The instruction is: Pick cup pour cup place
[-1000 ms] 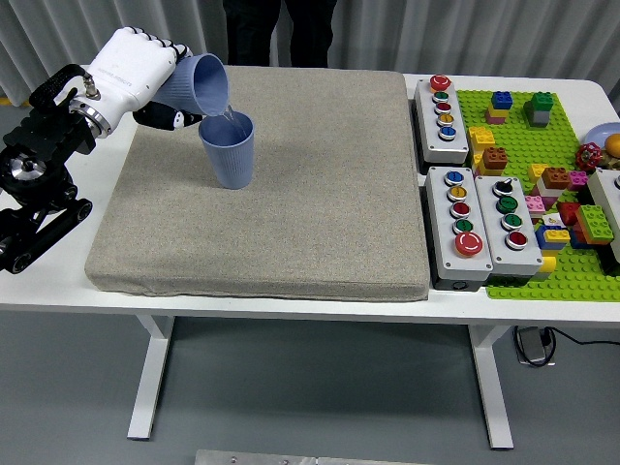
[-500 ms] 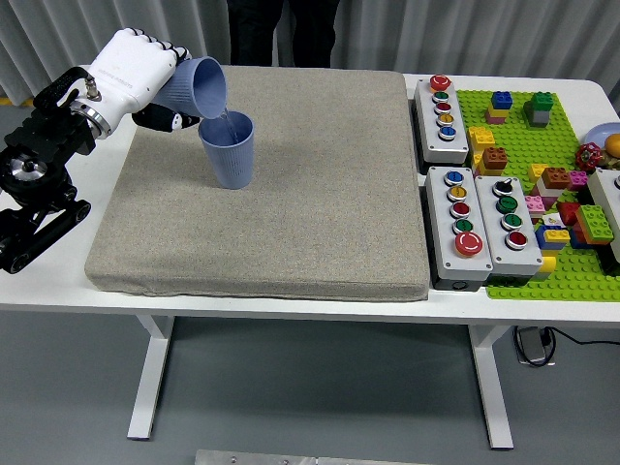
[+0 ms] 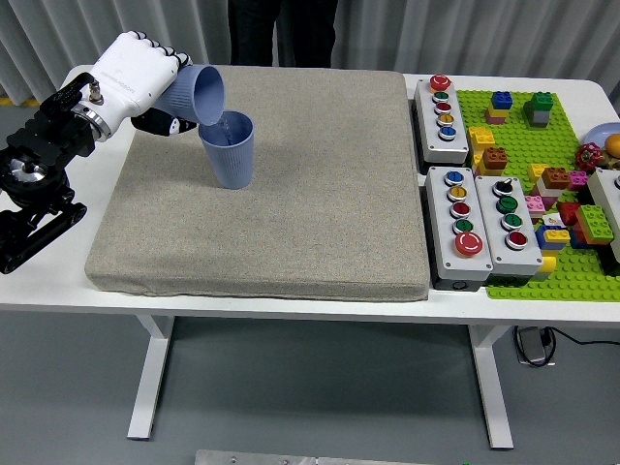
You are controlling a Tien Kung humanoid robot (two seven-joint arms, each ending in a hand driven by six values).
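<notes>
Over the mat's far left, the left hand pours.
Its fingers wrap the tilted cup, lip above the upright cup on the mat. Keep the lip centred over the mouth and tilt slowly to avoid spills.

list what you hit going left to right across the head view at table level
left hand → tilted cup in it → upright cup on the grey mat → button boxes → green brick baseplate
</notes>
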